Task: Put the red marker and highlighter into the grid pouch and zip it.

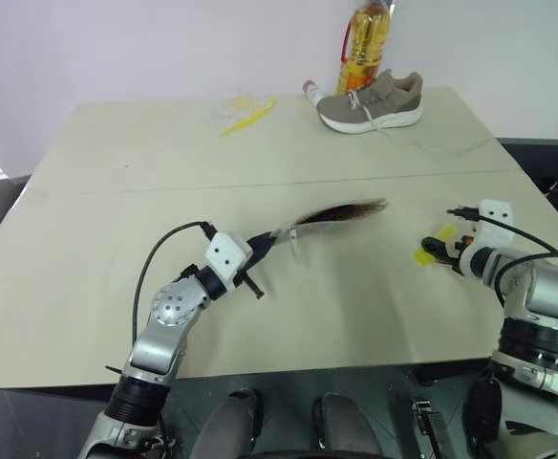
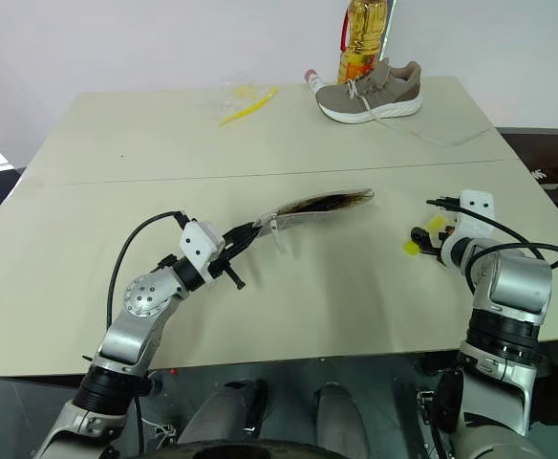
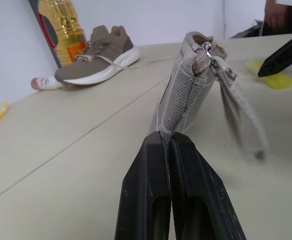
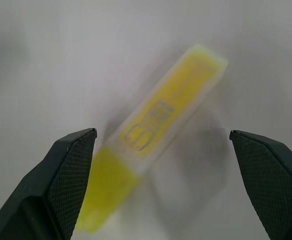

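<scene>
The left gripper (image 3: 170,145) is clamped tight on one end of the pouch (image 1: 332,212), holding it up off the desk (image 1: 260,163) so that it hangs edge-on, near the middle of the desk and a little toward the front edge. From the left wrist view the grey grid fabric rises straight out of the closed fingers (image 3: 146,195), with the zipper pull (image 3: 206,50) at the top and the mouth gaping apart. The right gripper (image 4: 163,150) stands wide, its two fingers (image 4: 66,170) spread to either side of the highlighter (image 4: 156,135), which lies flat on the desk beneath them, slanted across the gap and touching neither finger as far as can be seen. In the head views the highlighter (image 1: 422,255) sits near the right edge of the desk, toward the front, with the right gripper just over it and well apart from the pouch. Whether the marker is inside the pouch cannot be told. Along the back edge stand a shoe (image 1: 370,100) with its lace trailing toward the right edge, a bottle (image 1: 365,43) of yellow oil behind it, and a white tube (image 1: 313,91) with a red cap beside the shoe's toe. Farther left along the back lies a thin yellow stick (image 1: 247,117) on some clear wrap.
</scene>
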{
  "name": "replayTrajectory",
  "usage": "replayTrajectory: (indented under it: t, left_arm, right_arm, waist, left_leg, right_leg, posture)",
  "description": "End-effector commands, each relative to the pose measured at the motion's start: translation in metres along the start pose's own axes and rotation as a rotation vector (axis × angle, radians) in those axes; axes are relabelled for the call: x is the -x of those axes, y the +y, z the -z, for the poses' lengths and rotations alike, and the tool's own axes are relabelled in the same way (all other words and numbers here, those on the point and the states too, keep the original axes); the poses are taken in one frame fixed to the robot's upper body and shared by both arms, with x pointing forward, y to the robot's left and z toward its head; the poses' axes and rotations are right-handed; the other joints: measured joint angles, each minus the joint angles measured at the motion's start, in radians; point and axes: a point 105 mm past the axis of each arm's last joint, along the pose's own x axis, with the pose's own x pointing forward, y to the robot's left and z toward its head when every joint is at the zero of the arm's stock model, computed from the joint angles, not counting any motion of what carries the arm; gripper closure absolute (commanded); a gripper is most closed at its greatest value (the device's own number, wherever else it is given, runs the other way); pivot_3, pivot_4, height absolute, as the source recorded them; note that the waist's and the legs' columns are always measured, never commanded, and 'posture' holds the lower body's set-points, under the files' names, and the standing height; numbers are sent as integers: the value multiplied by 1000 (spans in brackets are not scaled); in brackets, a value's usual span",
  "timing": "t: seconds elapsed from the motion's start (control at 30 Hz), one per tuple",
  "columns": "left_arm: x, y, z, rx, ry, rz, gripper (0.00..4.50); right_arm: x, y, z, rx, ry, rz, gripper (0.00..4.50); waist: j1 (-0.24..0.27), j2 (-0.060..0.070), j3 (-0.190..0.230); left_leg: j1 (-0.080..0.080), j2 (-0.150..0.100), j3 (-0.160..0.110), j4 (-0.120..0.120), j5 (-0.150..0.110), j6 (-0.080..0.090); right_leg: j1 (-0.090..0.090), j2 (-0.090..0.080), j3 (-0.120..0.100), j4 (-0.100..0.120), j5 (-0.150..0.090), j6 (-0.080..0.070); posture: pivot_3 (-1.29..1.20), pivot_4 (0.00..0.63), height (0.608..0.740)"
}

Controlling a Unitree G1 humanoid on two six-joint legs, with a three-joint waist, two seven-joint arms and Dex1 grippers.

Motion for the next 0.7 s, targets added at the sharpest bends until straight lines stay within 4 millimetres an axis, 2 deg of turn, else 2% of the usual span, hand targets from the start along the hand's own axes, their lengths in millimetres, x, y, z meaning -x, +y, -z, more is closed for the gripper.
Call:
replayTrajectory:
  t: [0.03, 0.1, 0.27, 0.3, 0.4, 0.5, 0.63, 0.7]
  left_arm:
    - [-3, 2, -13, -23, -57, 4, 4500]
    - [-4, 1, -13, -23, -58, 4, 4500]
    - [-2, 1, -12, -21, -58, -5, 4500]
    - [-2, 2, -12, -22, -57, -7, 4500]
    - [-1, 4, -12, -23, -56, -18, 4500]
    - [1, 7, -11, -28, -52, -32, 4500]
    - [5, 16, -11, -29, -50, -60, 4500]
    - [6, 20, -12, -26, -51, -74, 4500]
  right_arm:
    - [2, 1, 1, -31, 3, 12, 310]
    - [1, 3, 3, -28, 12, 7, 944]
    - [-1, 11, 2, 85, 12, 3, 3478]
    - [-1, 12, 0, 93, 6, -1, 3694]
    - [0, 14, -9, 188, -28, 6, 3692]
    - [6, 20, -30, 432, -130, 7, 3692]
    - [30, 49, -66, 770, -355, -147, 3692]
    - [43, 60, -77, 899, -437, -222, 3692]
  waist:
    - [-1, 0, 0]
    - [-1, 0, 0]
    - [0, -1, -1]
    - [-1, -1, -1]
    - [-2, -1, -1]
    - [-2, -1, 0]
    - [-4, 0, 0]
    - [-5, 1, 1]
  left_leg:
    - [0, 0, 0, 0, 0, 0]
    - [0, 0, 0, 0, 0, 0]
    - [1, 0, 0, 0, 0, 0]
    - [1, 0, 0, 0, 0, 0]
    - [1, 0, 0, 0, 0, 0]
    - [0, 0, 0, 0, 0, 0]
    - [0, 0, 1, 0, 0, 0]
    - [0, 0, 1, 0, 0, 0]
  right_leg:
    - [0, 0, 0, 0, 0, 0]
    - [0, 0, 0, 0, 0, 0]
    - [1, 0, 0, 0, 0, 0]
    - [1, 0, 0, 0, 0, 0]
    - [1, 0, 0, 0, 0, 0]
    - [0, 0, 0, 0, 0, 0]
    - [0, 0, -1, 0, 0, 1]
    - [0, 0, -1, 0, 0, 1]
  posture:
    - [0, 150, 740]
    - [0, 150, 740]
    - [0, 150, 740]
    - [0, 150, 740]
    - [0, 150, 740]
    - [0, 150, 740]
    - [0, 150, 740]
    - [0, 150, 740]
